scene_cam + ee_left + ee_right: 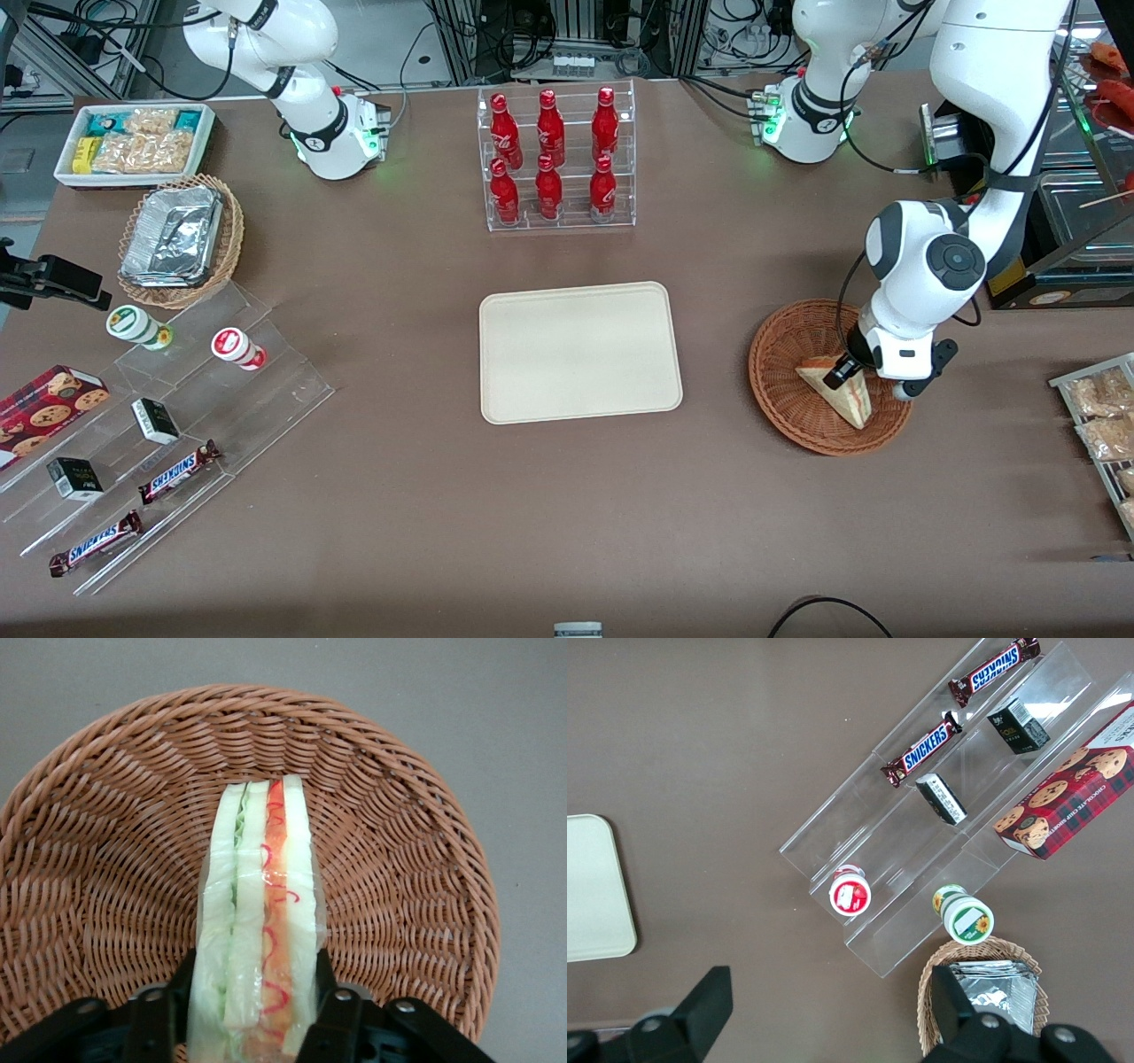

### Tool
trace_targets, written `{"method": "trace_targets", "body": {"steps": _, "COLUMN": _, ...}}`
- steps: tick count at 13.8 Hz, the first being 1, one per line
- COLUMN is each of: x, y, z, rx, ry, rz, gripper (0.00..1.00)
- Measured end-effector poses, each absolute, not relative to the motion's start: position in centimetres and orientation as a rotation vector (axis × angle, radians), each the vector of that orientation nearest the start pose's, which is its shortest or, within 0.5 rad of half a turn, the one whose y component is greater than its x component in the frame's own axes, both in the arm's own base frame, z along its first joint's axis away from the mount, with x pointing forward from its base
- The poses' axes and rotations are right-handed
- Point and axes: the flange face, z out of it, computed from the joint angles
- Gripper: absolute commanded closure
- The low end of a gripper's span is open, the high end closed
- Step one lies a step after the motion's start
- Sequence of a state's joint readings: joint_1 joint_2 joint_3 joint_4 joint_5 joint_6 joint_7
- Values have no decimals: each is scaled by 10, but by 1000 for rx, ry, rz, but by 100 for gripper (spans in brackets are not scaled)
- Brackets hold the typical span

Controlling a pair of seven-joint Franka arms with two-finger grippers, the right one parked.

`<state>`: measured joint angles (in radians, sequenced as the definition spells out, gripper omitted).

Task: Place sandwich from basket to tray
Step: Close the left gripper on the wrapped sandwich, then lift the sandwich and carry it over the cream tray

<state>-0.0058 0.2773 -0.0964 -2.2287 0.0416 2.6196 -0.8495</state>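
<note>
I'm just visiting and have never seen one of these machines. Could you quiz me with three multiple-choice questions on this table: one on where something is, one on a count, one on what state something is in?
1. Where is the sandwich?
A. On the tray
B. In the basket
C. On the bare table

2. How many red bottles stand in the clear rack?
A. Four
B. Six
C. Eight

3. What is the gripper doing?
A. Hanging open above the tray
B. Shut on a bottle
C. Shut on the sandwich

Answers:
1 B: the wedge lies within the woven basket, and the tray has nothing on it.
2 B: two rows of three show in the front view.
3 C: the wrist view shows its fingers pressed against both bread faces.
</note>
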Motion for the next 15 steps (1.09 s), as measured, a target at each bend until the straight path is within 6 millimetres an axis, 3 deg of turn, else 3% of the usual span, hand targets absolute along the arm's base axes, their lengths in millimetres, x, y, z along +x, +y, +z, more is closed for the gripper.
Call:
{"method": "trace_targets", "body": {"steps": 2, "x": 560, "y": -59, "z": 272, "rx": -2988, "ry": -1114, "rz": -160, "gripper": 100}}
{"method": "trace_targets", "body": {"steps": 4, "x": 568, "y": -63, "z": 311, "rx": -2966, "ry": -1088, "rz": -90, "gripper": 100}}
{"method": "trace_targets", "body": {"steps": 6, "x": 577, "y": -85, "z": 378, "rx": -2949, "ry": -996, "rz": -40, "gripper": 100}}
{"method": "trace_targets", "body": {"steps": 8, "x": 584, "y": -121, "z": 451, "rx": -2957, "ry": -899, "rz": -42, "gripper": 100}}
{"method": "trace_targets", "body": {"steps": 10, "x": 585, "y": -160, "z": 502, "rx": -2998, "ry": -815, "rz": -63, "gripper": 100}}
{"method": "trace_targets", "body": {"steps": 12, "x": 579, "y": -209, "z": 517, "rx": -3054, "ry": -694, "rz": -70, "gripper": 100}}
{"method": "trace_targets", "body": {"steps": 15, "x": 559, "y": -289, "z": 499, "rx": -3107, "ry": -480, "rz": -21, "gripper": 100}}
